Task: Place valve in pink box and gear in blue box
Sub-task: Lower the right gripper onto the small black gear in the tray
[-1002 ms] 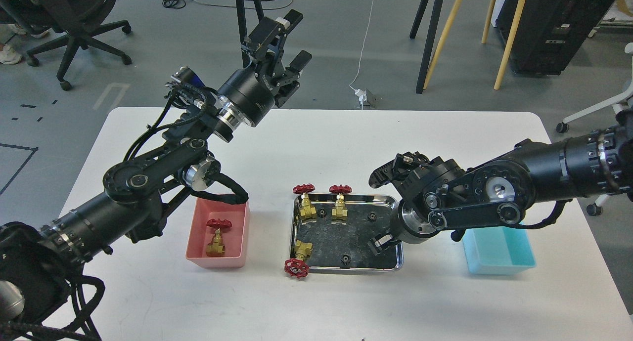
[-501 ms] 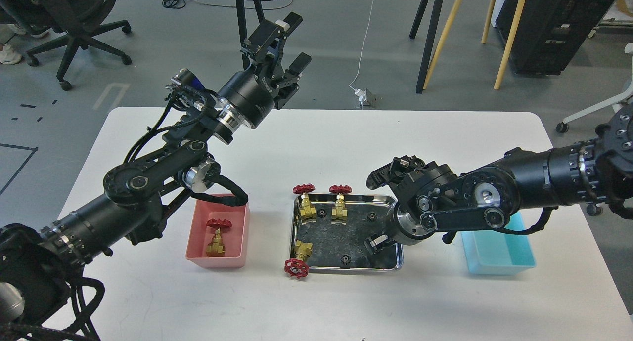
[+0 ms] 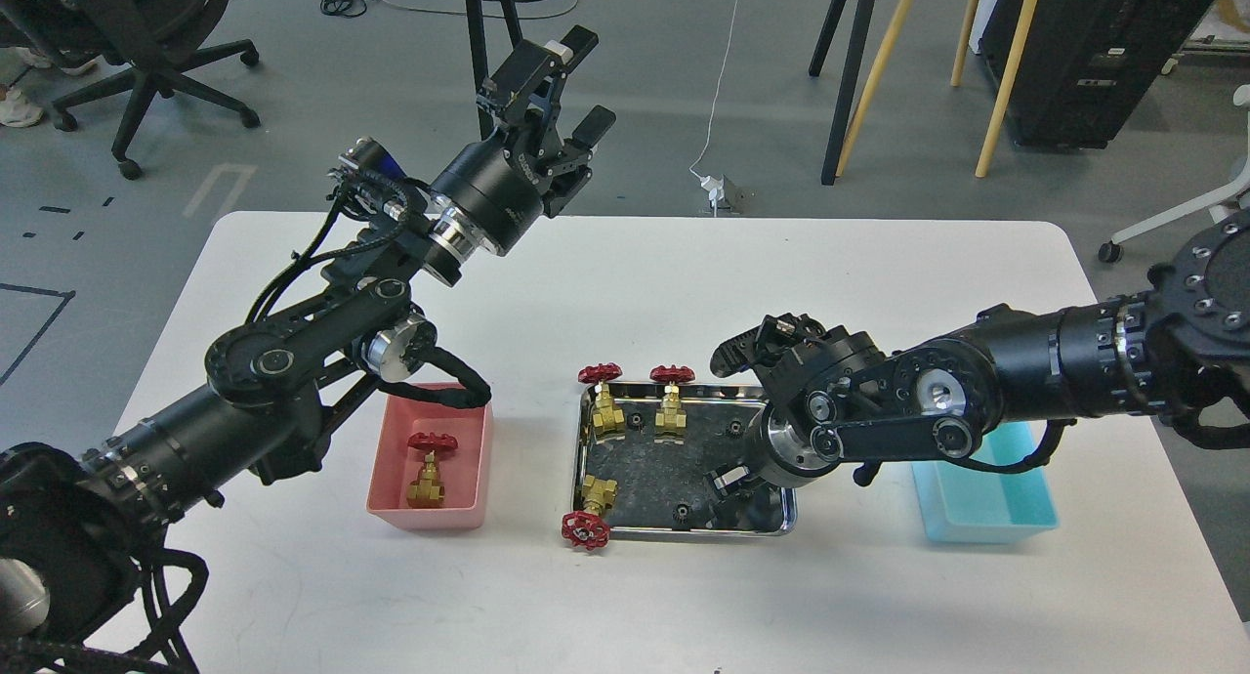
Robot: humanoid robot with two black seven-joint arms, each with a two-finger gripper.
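pink box point(image 3: 471, 459), blue box point(image 3: 1016, 518), red-wheeled brass valve point(image 3: 427, 470)

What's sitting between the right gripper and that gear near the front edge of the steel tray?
Nothing visible. The right gripper hangs inside the steel tray, just right of the gear, with only bare tray floor between them.

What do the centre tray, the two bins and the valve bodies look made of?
Tray: polished steel, judging by its mirror-like rim. Pink bin and blue bin: matte, probably plastic, evenly coloured. Valve bodies: shiny yellow metal, likely brass; handwheels painted red.
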